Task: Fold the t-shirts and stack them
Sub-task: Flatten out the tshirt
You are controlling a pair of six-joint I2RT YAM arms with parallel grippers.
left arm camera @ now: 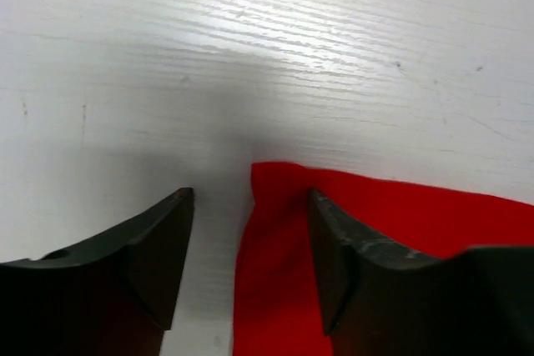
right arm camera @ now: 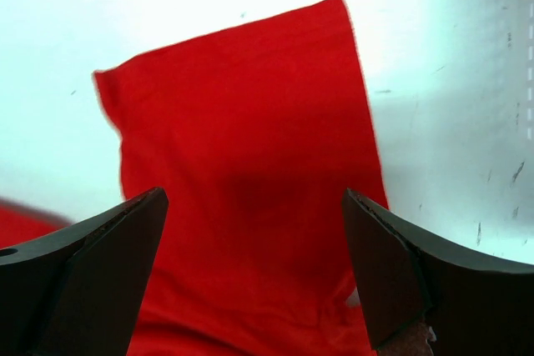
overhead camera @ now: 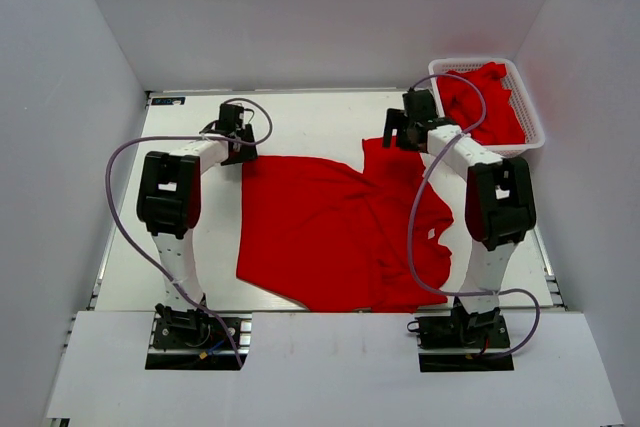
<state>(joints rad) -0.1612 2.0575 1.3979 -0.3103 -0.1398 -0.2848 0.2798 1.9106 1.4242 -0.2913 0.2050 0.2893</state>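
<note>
One t-shirt [overhead camera: 320, 237] (edge behind right arm [overhead camera: 497, 197])

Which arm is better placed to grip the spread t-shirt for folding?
Likely left: the left claw straddles the t-shirt corner low on the table; the right claw hangs open above a sleeve.

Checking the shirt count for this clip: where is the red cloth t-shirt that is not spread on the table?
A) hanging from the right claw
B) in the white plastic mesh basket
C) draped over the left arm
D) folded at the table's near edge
B: a crumpled red cloth t-shirt lies inside the white plastic mesh basket at the far right corner, apart from the spread red t-shirt.
</note>
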